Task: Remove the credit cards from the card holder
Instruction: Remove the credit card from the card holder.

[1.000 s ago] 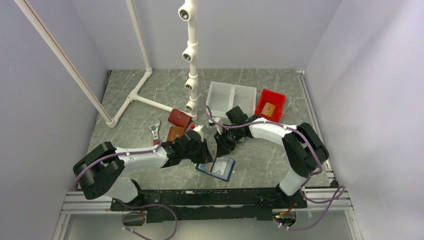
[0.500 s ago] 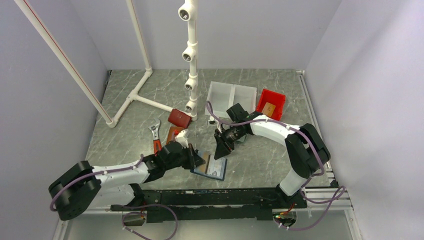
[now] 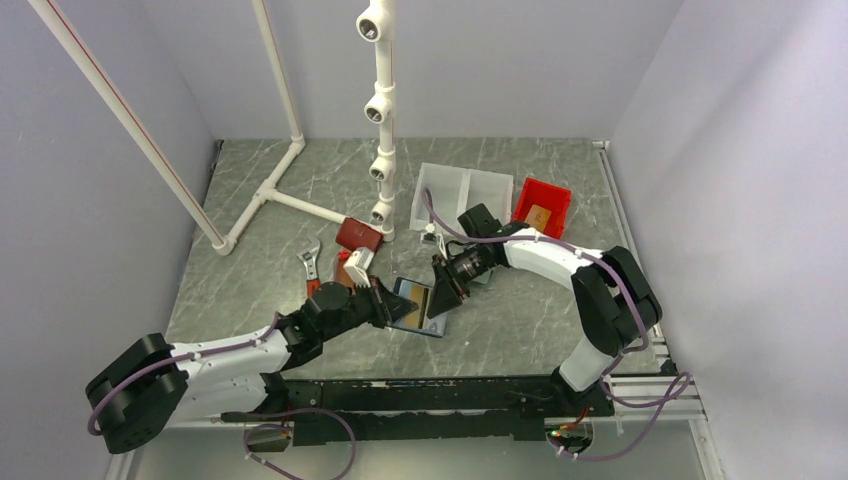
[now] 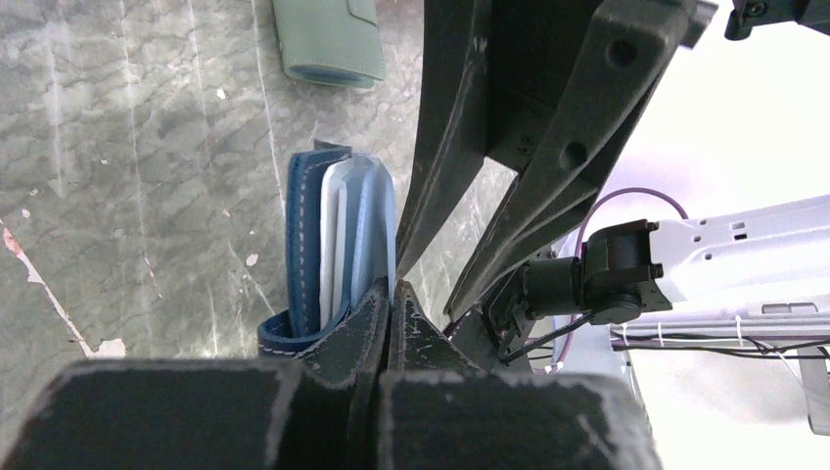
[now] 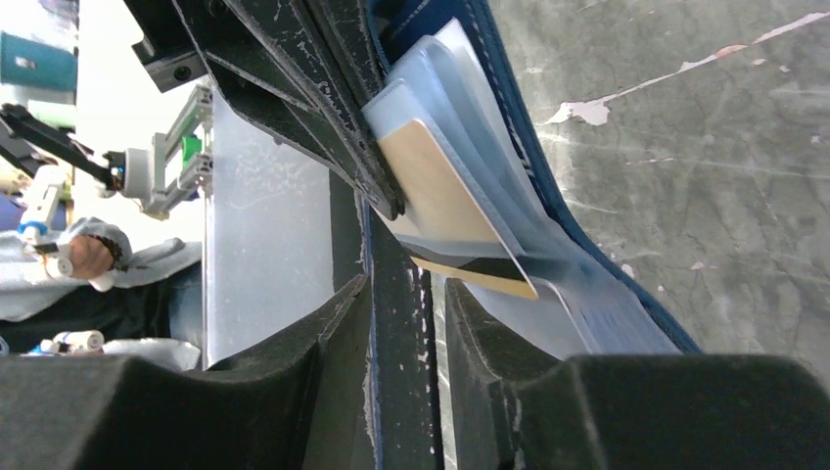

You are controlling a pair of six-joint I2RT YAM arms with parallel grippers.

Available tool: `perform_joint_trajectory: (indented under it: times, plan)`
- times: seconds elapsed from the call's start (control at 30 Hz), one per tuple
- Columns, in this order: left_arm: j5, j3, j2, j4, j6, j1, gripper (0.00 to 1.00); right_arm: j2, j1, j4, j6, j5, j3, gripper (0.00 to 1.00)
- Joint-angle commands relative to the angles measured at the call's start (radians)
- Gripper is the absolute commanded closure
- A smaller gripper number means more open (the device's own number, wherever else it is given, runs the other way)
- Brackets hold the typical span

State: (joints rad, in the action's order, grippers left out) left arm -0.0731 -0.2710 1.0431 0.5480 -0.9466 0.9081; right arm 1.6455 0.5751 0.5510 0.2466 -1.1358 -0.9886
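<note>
The card holder (image 3: 413, 308), navy outside and light blue inside, is held off the table by my left gripper, near the front middle. My left gripper (image 3: 386, 306) is shut on its light blue inner flap (image 4: 380, 230). My right gripper (image 3: 438, 302) is partly open beside the holder. An orange-tan credit card (image 5: 438, 199) with a black stripe sticks halfway out of a light blue pocket; it also shows in the top view (image 3: 419, 296). The other cards are hidden inside the holder (image 4: 311, 245).
A grey-green wallet (image 4: 328, 44) lies on the table beyond the holder. A red bin (image 3: 553, 196) holding an orange card and a white tray (image 3: 460, 190) stand at the back right. A dark red wallet (image 3: 357, 235), brown wallet (image 3: 347, 268), wrench (image 3: 312, 262) and PVC pipe stand (image 3: 380, 110) are to the left.
The holder went from lying open on the table to being held up by my left gripper. My left arm drew back and swung it up; my right gripper opened a little beside it.
</note>
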Motion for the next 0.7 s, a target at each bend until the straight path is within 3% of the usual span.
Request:
perform_joint_trajectory:
  times: [0.0,0.33,0.67]
  plan:
    - [-0.014,0.004,-0.036,0.176,-0.002,-0.001,1.0,-0.04,-0.044,-0.073,-0.054,-0.054,-0.004,0.62]
    - [-0.041,0.012,-0.039,0.263,-0.009,-0.001,1.0,-0.044,-0.058,-0.094,-0.08,-0.095,0.006,0.55]
    - [-0.067,0.002,0.008,0.334,-0.021,-0.001,1.0,-0.055,-0.075,-0.126,-0.123,-0.235,0.018,0.6]
